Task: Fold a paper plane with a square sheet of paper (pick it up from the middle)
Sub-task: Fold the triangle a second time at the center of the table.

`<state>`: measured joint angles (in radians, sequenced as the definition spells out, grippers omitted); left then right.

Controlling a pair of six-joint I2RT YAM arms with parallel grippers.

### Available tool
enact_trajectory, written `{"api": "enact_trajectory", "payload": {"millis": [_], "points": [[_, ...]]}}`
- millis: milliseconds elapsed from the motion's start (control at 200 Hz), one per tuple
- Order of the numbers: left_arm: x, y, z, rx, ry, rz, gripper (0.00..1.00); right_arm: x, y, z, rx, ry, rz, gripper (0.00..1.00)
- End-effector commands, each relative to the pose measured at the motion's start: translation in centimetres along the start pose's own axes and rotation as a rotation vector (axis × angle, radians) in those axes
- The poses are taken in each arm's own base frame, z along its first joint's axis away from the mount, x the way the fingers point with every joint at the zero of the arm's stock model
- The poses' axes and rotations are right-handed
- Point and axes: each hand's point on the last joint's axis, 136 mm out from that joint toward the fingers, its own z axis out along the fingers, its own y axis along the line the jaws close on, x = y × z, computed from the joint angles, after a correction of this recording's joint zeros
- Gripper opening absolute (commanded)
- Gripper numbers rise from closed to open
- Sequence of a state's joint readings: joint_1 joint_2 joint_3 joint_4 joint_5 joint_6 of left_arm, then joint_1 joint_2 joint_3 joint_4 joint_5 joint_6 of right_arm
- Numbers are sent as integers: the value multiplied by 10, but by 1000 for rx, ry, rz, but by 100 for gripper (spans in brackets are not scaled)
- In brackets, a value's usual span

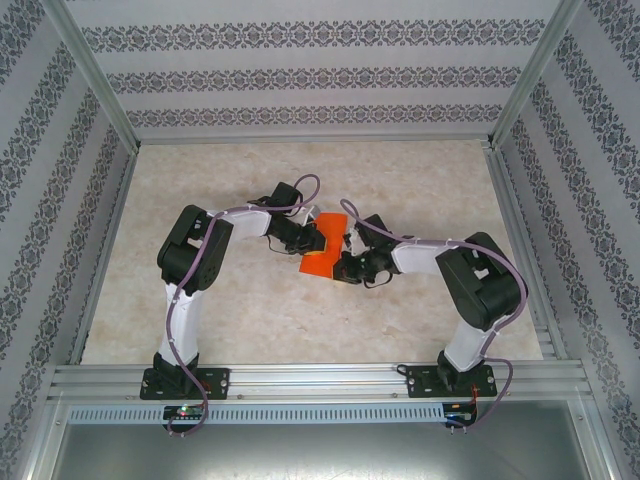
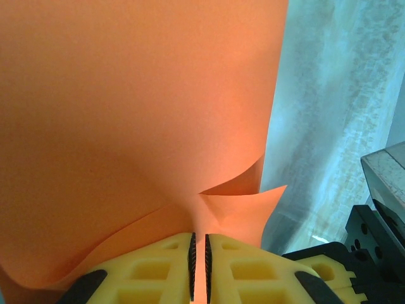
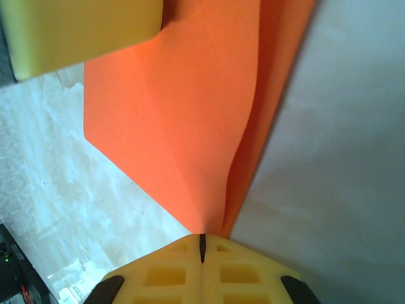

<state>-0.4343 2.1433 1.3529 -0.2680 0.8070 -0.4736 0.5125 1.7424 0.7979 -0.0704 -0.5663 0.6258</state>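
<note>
The square sheet of paper (image 1: pixel 326 246) is bright orange-red and lies on the table's middle, between the two arms. My left gripper (image 1: pixel 309 240) is partly open at one edge of it. In the left wrist view the paper (image 2: pixel 139 107) runs between the yellow fingers (image 2: pixel 161 266) of the left gripper (image 2: pixel 200 235) and curls in two loose layers beyond them. My right gripper (image 1: pixel 348 262) is shut on the opposite side. In the right wrist view the sheet (image 3: pixel 190 114) fans out from the tips of the right gripper (image 3: pixel 202 236) with a soft crease.
The beige marbled tabletop (image 1: pixel 250 310) lies under the paper, with aluminium rails (image 1: pixel 320 380) along its near edge and patterned walls around it. A yellow finger of the left gripper (image 3: pixel 82 31) crosses the right wrist view's top left. Black parts of the right arm (image 2: pixel 373 240) stand close by.
</note>
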Motion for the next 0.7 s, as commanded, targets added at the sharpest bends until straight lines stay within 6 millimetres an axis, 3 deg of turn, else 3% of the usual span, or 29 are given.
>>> {"api": "enact_trajectory", "payload": {"millis": [0,110,245,410,694], "points": [[32,77,20,-210,89,-99,17,33,-25,-2,69,85,82,0],[33,75,19,-205,96,-98,17,15,-3,-8,-8,28,56,1],[31,70,17,-189,80,-101,17,-23,24,-22,-131,-97,68,0],[31,67,16,-176,72,-101,17,-53,25,-24,-148,-178,88,0],[30,61,14,-162,65,-94,17,-81,20,-10,-103,-166,63,0]]}}
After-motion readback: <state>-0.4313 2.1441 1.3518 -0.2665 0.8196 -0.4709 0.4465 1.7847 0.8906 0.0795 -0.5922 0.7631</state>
